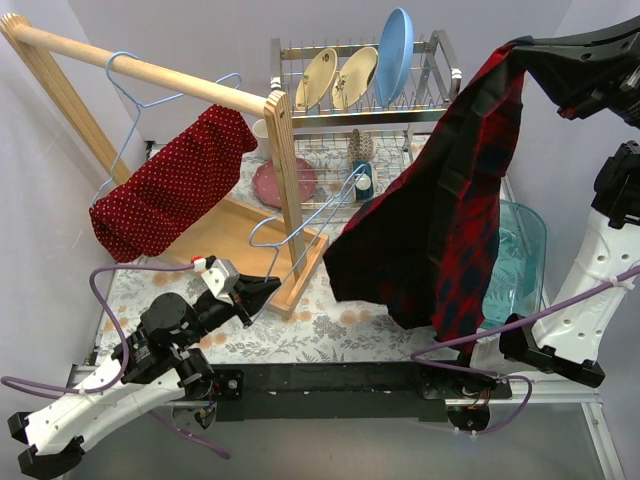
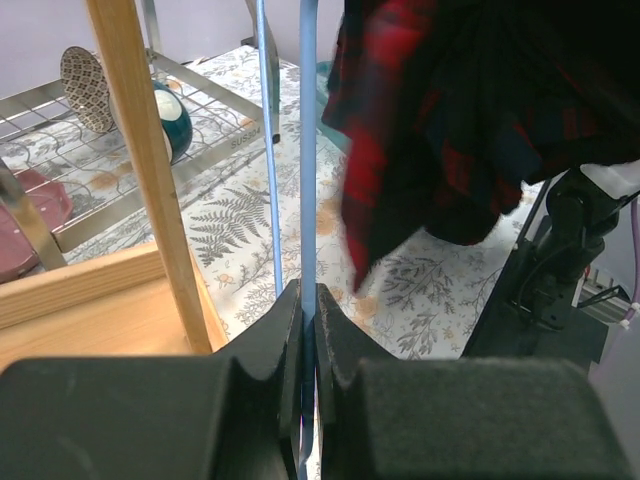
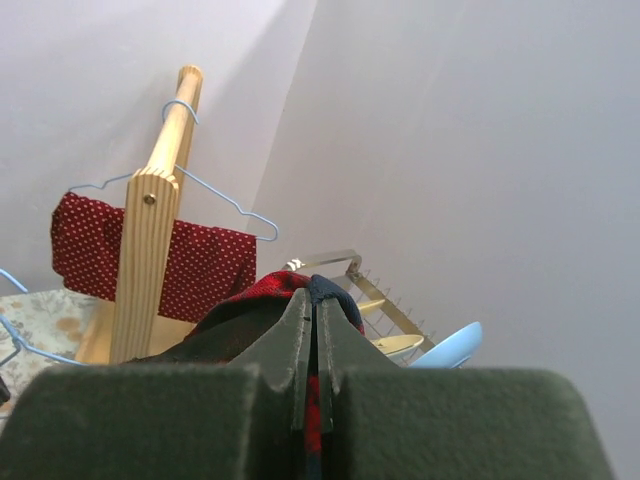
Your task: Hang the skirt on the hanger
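Note:
The red polka-dot skirt (image 1: pixel 175 185) hangs draped on a blue wire hanger (image 1: pixel 135 100) hooked over the wooden rod (image 1: pixel 150 70) at the left; the right wrist view shows the same skirt (image 3: pixel 200 265). A second blue wire hanger (image 1: pixel 310 205) leans by the rack's front post. My left gripper (image 1: pixel 265 290) is shut on the second hanger's wire (image 2: pixel 308 150), which passes upright between the jaws of my left gripper (image 2: pixel 308 300). High at the right, my right gripper (image 1: pixel 525 50) is shut on a red-and-dark plaid skirt (image 1: pixel 440 230), which hangs down over the table; the cloth bunches over my right gripper (image 3: pixel 313 300).
The wooden rack's post (image 1: pixel 285 170) and base (image 1: pixel 240 235) stand left of centre. Behind is a metal dish rack (image 1: pixel 430 115) with cream plates and a blue plate (image 1: pixel 395 45). A pink plate (image 1: pixel 280 185) lies under it. A clear teal bin (image 1: pixel 520 255) sits at the right.

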Controlling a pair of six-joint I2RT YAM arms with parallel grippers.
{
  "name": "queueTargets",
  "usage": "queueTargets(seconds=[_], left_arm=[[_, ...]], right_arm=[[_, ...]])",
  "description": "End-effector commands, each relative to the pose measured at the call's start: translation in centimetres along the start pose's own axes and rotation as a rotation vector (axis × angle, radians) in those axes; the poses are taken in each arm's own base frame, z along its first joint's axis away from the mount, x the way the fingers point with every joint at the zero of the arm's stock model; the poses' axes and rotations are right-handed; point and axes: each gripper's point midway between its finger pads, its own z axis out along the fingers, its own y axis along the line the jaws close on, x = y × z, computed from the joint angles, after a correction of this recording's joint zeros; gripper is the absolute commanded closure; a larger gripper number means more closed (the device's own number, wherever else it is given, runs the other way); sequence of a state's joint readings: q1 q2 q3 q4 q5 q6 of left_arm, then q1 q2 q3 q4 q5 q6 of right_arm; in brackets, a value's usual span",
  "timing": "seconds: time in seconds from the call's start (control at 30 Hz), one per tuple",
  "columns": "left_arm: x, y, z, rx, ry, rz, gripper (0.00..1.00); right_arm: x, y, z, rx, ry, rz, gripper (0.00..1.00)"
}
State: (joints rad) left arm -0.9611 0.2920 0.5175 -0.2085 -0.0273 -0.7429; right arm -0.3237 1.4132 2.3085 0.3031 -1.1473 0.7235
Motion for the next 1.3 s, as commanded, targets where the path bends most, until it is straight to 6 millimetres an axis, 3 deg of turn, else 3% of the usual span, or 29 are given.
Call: queueTargets(seconds=[0.0,0.13,0.23,0.27,0.3,0.33,0.37,0.4,0.43,0.5,0.53,0.57,0.6,0.63,0.67,0.7,0.73,0.77,0.8,0.83,0.87,0.9,0.97,1.03,1.07,1.1,1.17,1.2,1.27], left_arm=[[-1.0,0.8,-0.1,-0.04,-0.046,0.011,1.0],[-0.9,1.0,-0.2,-0.049,-0.047,0.011,1.0],[-1.1,1.0,-0.3,-0.049,-0.056,0.009,1.0],[-1.2,1.0,-0.3,-0.049,-0.06,0.009,1.0],[-1.2,1.0,-0.4,-0.049,-0.062,0.009,1.0],[-1.3,1.0,-0.4,-0.047,-0.065,0.009,1.0],[-1.2,0.9,-0.3,-0.043,-0.061,0.009,1.0],[-1.1,0.9,-0.3,-0.041,-0.058,0.01,1.0],[-1.1,0.9,-0.2,-0.039,-0.056,0.011,1.0],[-1.0,0.8,-0.2,-0.034,-0.051,0.01,1.0],[-0.9,0.7,-0.2,-0.031,-0.049,0.008,1.0],[-1.0,0.7,-0.2,-0.031,-0.051,0.008,1.0],[-0.8,0.7,-0.1,-0.032,-0.046,0.01,1.0],[-0.8,0.7,0.0,-0.03,-0.045,0.009,1.0],[-0.8,0.8,0.0,-0.032,-0.042,0.012,1.0],[-0.8,0.8,0.0,-0.034,-0.042,0.01,1.0],[-0.8,0.8,0.1,-0.034,-0.04,0.012,1.0],[-0.7,0.8,0.1,-0.033,-0.039,0.012,1.0],[-0.6,0.8,0.1,-0.036,-0.036,0.011,1.0],[-0.5,0.8,0.1,-0.035,-0.033,0.011,1.0],[-0.4,0.9,0.2,-0.037,-0.03,0.011,1.0],[-0.4,0.8,0.2,-0.034,-0.028,0.011,1.0],[-0.4,0.8,0.3,-0.031,-0.025,0.012,1.0],[-0.1,0.7,0.4,-0.025,-0.012,0.011,1.0],[0.0,0.7,0.5,-0.025,-0.009,0.011,1.0],[0.1,0.6,0.5,-0.022,-0.005,0.013,1.0],[0.2,0.5,0.6,-0.016,-0.002,0.013,1.0],[0.2,0.5,0.6,-0.013,-0.001,0.013,1.0],[0.2,0.3,0.6,-0.004,0.0,0.014,1.0]], right_arm=[[-2.9,1.5,0.1,-0.013,-0.086,-0.063,0.99],[-0.1,0.5,-0.1,-0.027,-0.053,0.043,0.99],[5.1,1.2,-0.7,-0.106,0.021,0.157,0.99],[5.7,2.9,-0.9,-0.146,0.035,0.159,0.99],[9.9,4.2,-0.8,-0.227,0.09,0.27,0.99],[11.5,5.4,-0.9,-0.277,0.105,0.26,0.99],[11.8,8.2,-1.4,-0.349,0.121,0.23,0.99],[13.7,10.5,-1.4,-0.419,0.14,0.327,0.99],[16.7,11.4,-1.7,-0.456,0.141,0.286,0.99],[18.0,14.9,-2.6,-0.539,0.144,0.297,0.99],[20.8,16.6,-3.8,-0.521,0.228,0.483,0.99],[22.5,16.4,-3.8,-0.492,0.209,0.245,0.99],[23.8,18.2,-4.1,-0.535,0.225,0.229,0.99],[27.4,20.4,-5.5,-0.553,0.307,0.335,0.99],[29.1,20.9,-6.1,-0.546,0.339,0.24,0.97],[30.8,22.8,-6.9,-0.588,0.366,0.26,0.94],[32.4,23.8,-7.7,-0.601,0.397,0.27,0.86],[35.5,25.7,-9.6,-0.617,0.468,0.315,0.79],[36.8,27.1,-10.3,-0.667,0.486,0.282,0.71],[38.2,28.1,-11.0,-0.684,0.522,0.278,0.46],[41.0,28.9,-12.4,-0.679,0.601,0.263,0.36],[41.7,29.9,-12.8,-0.711,0.621,0.247,0.3],[43.1,29.7,-13.3,-0.689,0.679,0.215,0.21],[42.7,27.8,-12.2,-0.612,0.696,0.174,0.17],[43.2,25.8,-12.1,-0.521,0.759,0.118,0.16],[42.3,23.3,-10.8,-0.432,0.749,0.061,0.14],[42.2,19.8,-10.5,-0.295,0.784,0.018,0.12],[41.7,16.7,-10.7,-0.197,0.787,0.01,0.11],[42.2,13.0,-11.7,-0.111,0.787,0.053,0.11]])
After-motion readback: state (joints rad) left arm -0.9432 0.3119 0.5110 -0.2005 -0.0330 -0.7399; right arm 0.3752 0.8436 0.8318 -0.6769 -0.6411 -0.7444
